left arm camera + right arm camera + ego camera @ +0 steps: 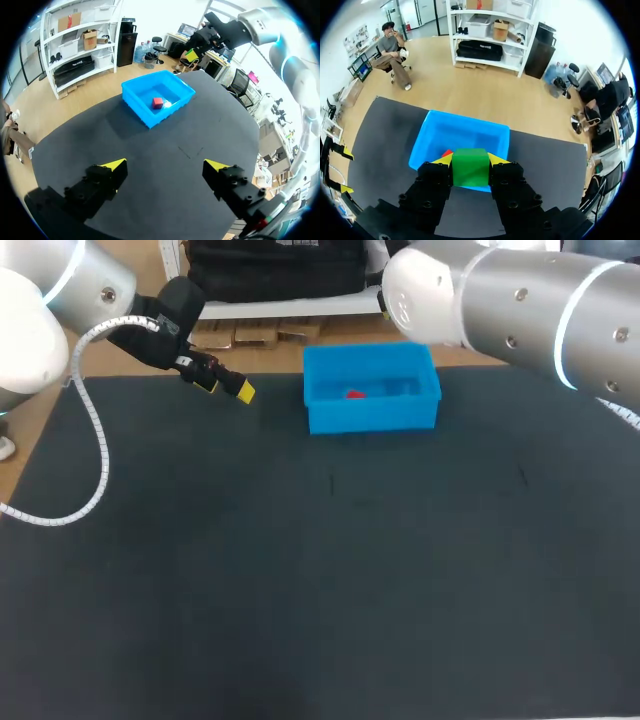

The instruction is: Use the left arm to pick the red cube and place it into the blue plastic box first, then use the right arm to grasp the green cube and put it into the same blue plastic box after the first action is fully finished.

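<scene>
Right end effector is clamped on the green cube, both yellow tips pressing its sides, and it hangs above the worktop. The blue plastic box spreads out just ahead of and beneath my fingers. The red cube lies inside the box, peeking out beside the green one, so I judge step one done.

Left end effector is spread wide with nothing between its tips. It sits well apart from the box, out toward the worktop's left side. Through its wrist view I see the box with the red cube on its floor, slightly off centre.

Here's what the drop turns on: the box lies ahead of the green cube along my fingers, and its near wall is hidden behind the cube. I can't tell whether I'm fully over the opening. I'd ease a touch further ahead, then down, and release clear of the red cube. From overhead my own arm hides this end effector.
</scene>
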{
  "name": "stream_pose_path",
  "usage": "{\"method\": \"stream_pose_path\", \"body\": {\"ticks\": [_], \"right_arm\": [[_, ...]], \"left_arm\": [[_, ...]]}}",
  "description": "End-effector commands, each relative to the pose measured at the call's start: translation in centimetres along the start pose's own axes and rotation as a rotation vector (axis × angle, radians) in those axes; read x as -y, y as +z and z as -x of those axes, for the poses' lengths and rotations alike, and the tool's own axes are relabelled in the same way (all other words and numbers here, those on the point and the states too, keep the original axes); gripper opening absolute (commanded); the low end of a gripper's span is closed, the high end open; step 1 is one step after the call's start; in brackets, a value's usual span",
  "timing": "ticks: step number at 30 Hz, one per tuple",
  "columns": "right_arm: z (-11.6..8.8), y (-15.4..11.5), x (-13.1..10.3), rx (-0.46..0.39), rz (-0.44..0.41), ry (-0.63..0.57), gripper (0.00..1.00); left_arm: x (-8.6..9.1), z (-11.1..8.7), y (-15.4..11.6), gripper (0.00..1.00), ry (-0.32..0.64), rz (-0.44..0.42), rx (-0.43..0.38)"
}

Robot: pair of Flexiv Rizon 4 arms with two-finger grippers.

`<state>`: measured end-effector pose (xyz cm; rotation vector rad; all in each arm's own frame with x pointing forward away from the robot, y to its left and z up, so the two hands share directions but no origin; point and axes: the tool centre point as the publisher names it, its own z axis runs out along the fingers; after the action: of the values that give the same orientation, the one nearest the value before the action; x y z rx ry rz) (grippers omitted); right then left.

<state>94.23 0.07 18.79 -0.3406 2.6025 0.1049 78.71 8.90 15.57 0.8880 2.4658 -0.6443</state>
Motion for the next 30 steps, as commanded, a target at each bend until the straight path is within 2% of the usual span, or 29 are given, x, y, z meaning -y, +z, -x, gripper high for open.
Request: {"method": "stream_pose_path", "body": {"ticks": [1,14,15,16,30], "right_arm": [[0.11,0.6,0.16,-0.012,0.004,0.003,0.0],[-0.72,1.54,0.34,-0.042,0.025,-0.002,0.0],[-0.72,1.54,0.34,-0.042,0.025,-0.002,0.19],[-0.72,1.54,0.34,-0.042,0.025,-0.002,1.0],[-0.72,1.54,0.34,-0.042,0.025,-0.002,1.0]], "left_arm": [[-0.12,0.03,0.04,1.0,0.002,-0.003,0.001],[-0.12,0.03,0.04,1.0,0.002,-0.003,0.001],[-0.12,0.03,0.04,1.0,0.002,-0.003,0.001],[-0.12,0.03,0.04,1.0,0.002,-0.003,0.001],[-0.12,0.03,0.04,1.0,0.002,-0.003,0.001]]}}
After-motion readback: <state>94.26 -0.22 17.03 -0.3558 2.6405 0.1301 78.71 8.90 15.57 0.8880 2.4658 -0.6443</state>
